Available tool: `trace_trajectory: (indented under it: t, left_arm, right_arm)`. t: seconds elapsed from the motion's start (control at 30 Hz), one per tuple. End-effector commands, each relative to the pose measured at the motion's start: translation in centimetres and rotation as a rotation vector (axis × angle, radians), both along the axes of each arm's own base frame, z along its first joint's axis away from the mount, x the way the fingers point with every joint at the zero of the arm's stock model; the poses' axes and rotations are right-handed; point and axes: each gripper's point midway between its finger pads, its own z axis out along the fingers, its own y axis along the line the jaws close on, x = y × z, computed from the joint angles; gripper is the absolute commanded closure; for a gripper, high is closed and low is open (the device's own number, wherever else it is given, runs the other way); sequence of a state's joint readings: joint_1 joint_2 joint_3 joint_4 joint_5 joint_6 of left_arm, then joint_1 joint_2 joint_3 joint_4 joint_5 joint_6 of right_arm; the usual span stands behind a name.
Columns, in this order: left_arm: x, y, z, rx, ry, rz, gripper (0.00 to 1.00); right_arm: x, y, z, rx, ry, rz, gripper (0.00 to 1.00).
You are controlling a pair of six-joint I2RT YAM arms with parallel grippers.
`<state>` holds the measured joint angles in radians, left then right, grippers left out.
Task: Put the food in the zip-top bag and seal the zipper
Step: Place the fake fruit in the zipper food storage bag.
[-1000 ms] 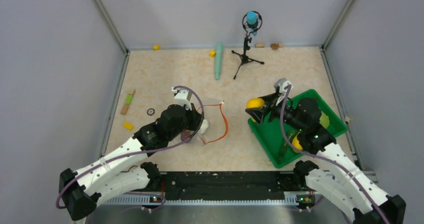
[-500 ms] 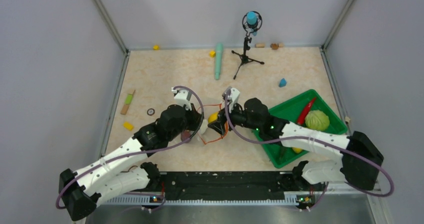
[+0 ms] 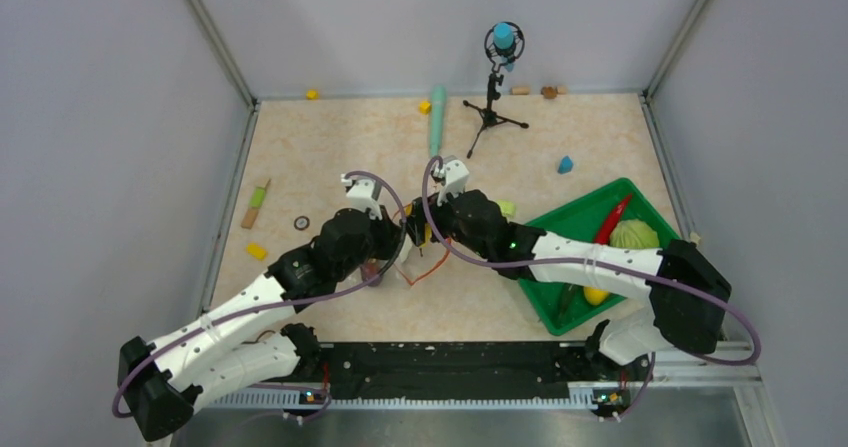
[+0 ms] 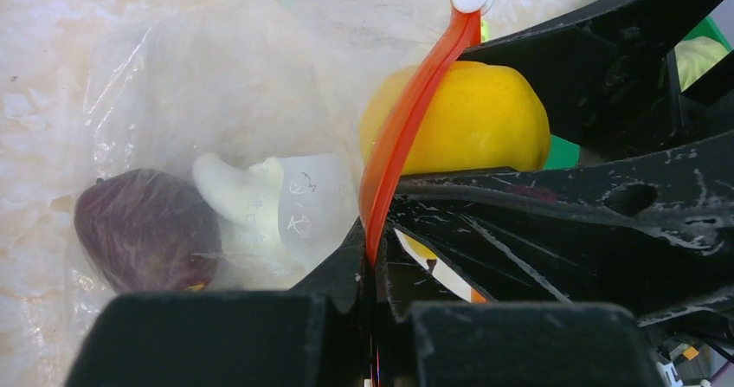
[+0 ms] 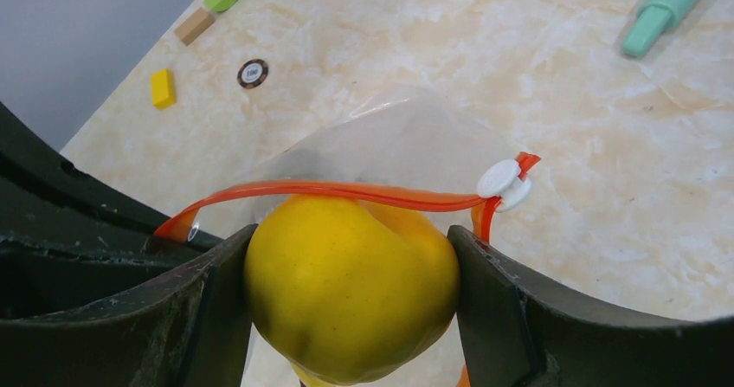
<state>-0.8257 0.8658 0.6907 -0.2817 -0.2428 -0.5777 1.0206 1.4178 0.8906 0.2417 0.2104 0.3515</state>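
Moved up to zip-top bag (image 4: 242, 75) mouth, right tool (image 5: 350, 305) gripping yellow fruit (image 5: 346, 266), left tool (image 4: 372, 270) pinching zipper (image 4: 407, 127)

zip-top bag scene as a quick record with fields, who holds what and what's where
left gripper: shut on clear zip-top bag's orange-red zipper strip
right gripper: shut on yellow round fruit at the bag mouth
in bag: dark red round piece, white garlic bulb
in green tray: red chili, green leafy ball, yellow piece
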Motion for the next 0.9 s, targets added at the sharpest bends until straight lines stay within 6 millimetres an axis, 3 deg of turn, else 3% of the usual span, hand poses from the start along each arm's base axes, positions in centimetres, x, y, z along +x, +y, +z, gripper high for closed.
trace_trajectory:
  t: [0.0,0.1,0.17,0.37,0.57,0.87]
  left_arm:
    - [0.4,-0.4,1.6,-0.071,-0.038,0.016,1.0]
    - [0.4,-0.2,1.7,-0.074,-0.035,0.031,1.0]
    - [0.4,-0.1,1.7,-0.078,-0.036,0.035,1.0]
    - [0.5,0.3,1.8,-0.083,-0.041,0.06,1.0]
    - [0.5,0.4,1.7,-0.082,-0.037,0.068,1.0]
    - [0.6,0.5,1.7,-0.084,-0.037,0.074,1.0]
  right_arm:
    - [0.5,1.2,1.5,0.005,-0.021,-0.065,0.35]
    - [0.0,1.8,1.1,0.001,0.003,-0.034,0.3]
    - [-0.1,1.9,1.0,-0.004,0.012,-0.029,0.21]
    - [-0.8,1.8,1.6,0.009,0.013,0.004,0.05]
    - [-1.6,2.1,1.6,-0.01,0.003,0.067,0.04]
    - [-1.5,-0.1,3.8,0.038,-0.021,-0.009,0.01]
